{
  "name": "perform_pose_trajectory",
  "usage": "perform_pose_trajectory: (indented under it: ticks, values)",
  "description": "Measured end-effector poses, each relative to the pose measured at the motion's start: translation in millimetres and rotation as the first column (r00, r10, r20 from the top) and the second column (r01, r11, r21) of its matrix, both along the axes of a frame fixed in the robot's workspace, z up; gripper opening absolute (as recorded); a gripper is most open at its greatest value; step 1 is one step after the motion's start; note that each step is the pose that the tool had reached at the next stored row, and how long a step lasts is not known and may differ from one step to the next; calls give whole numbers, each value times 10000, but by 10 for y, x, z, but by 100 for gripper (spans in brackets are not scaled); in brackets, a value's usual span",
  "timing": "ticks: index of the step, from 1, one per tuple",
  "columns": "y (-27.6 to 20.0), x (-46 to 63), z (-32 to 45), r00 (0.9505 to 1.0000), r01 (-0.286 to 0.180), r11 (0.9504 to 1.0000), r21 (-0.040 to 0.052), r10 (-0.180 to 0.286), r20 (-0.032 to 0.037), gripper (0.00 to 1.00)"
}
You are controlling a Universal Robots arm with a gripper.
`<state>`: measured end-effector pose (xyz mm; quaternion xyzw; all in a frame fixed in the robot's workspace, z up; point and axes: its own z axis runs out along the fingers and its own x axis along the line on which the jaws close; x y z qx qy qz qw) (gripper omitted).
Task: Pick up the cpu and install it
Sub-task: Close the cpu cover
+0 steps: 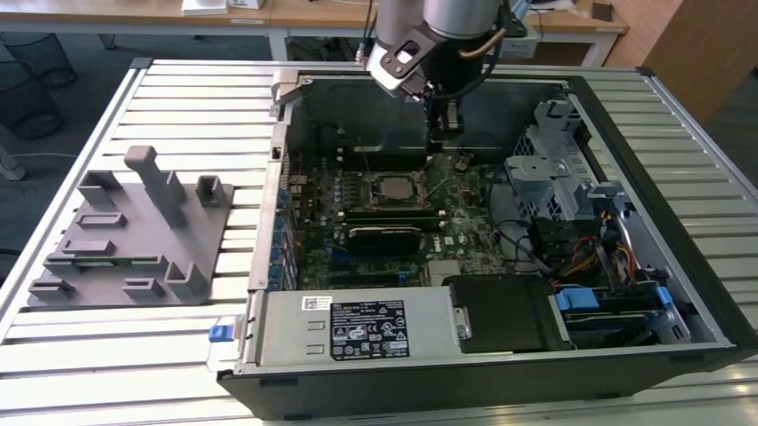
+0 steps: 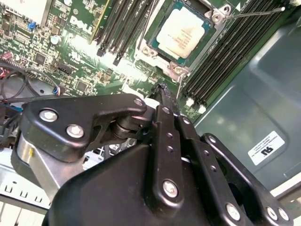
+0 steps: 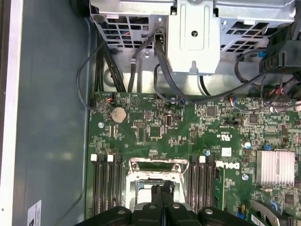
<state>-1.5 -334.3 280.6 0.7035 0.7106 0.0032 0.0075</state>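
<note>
A: Is the cpu installed?
B: It appears so. The cpu lies silver top up in the socket on the motherboard, inside the open computer case on the slatted worktop. Whether the socket's frame is latched down cannot be told.
A: And the arm?
B: It reaches down into the case from above, the gripper hanging just beside the socket, its fingers pressed together and gripping nothing.

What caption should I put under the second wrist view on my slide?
The shiny cpu sits in its socket, the shut pincer close by.
</note>
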Motion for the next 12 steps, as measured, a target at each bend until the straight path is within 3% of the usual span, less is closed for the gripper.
perform_pose_trajectory:
  ticks: [4,12]
  values:
    - [0,33,-22,9999,-163,9999,-1,163,8,11]
    - [-1,198,-62,9997,-227,9997,-5,227,8,11]
